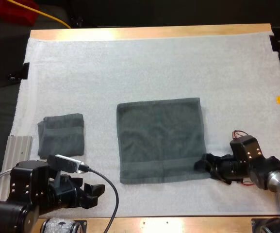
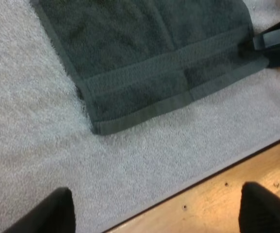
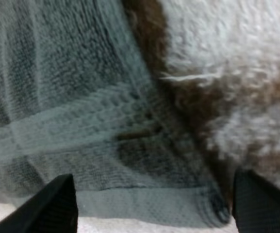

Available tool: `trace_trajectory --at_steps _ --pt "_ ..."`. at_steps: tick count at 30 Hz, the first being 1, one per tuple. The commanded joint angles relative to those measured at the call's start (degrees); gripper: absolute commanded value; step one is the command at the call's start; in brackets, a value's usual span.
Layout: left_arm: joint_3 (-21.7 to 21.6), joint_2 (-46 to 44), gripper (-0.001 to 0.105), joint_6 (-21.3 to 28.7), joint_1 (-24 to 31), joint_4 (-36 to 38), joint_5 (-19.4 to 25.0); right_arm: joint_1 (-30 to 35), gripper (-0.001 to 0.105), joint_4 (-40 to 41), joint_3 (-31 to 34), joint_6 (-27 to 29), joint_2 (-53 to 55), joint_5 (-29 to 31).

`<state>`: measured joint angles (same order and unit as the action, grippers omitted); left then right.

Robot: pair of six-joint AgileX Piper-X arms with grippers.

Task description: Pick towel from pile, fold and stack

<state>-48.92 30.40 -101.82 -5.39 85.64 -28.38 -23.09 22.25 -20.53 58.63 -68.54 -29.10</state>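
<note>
My right gripper (image 1: pixel 201 164) sits at the spread towel's (image 1: pixel 160 140) near right corner, fingers apart, seemingly clear of it; my left gripper (image 1: pixel 97 190), also open-fingered, hovers near the folded towel (image 1: pixel 61 134)

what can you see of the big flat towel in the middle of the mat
The spread towel is dark grey-green terry cloth, roughly square, lying flat on the white mat near its middle. A woven band runs parallel to its near edge, and a hemmed border goes around it. The surface shows only slight creases. The right gripper sits at its near right corner with fingers apart; I cannot tell whether they touch the cloth.
</note>
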Motion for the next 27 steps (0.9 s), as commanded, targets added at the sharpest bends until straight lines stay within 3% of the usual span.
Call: trace_trajectory --at_steps 1,4,9,13,15,18,27 --pt "0.11 -0.10 0.067 -0.33 0.07 0.23 -0.21 0.09 0.067 -0.52 0.21 -0.43 -0.95 -1.24" --pt "0.11 -0.10 0.067 -0.33 0.07 0.23 -0.21 0.09 0.066 -1.00 0.21 -0.90 -1.53 -1.87" --pt "0.11 -0.10 0.067 -0.33 0.07 0.23 -0.21 0.09 0.044 -0.34 0.21 -0.97 -1.53 -1.53" --pt "0.11 -0.10 0.067 -0.33 0.07 0.20 -0.21 0.09 0.041 -0.35 0.21 -0.97 -1.53 -1.53" --pt "3.99 -0.10 0.067 -3.26 0.07 -4.28 -0.21 0.09 0.023 -0.35 0.21 -0.97 -1.53 -1.53" --pt "7.84 -0.10 0.067 -4.46 0.07 -8.14 -1.21 0.09 0.012 -0.27 0.21 -0.92 -1.53 -1.53" --pt "17.49 5.19 0.067 -7.31 0.07 -16.63 -5.25 0.09 0.006 -0.10 0.21 -0.60 -1.53 -1.53"
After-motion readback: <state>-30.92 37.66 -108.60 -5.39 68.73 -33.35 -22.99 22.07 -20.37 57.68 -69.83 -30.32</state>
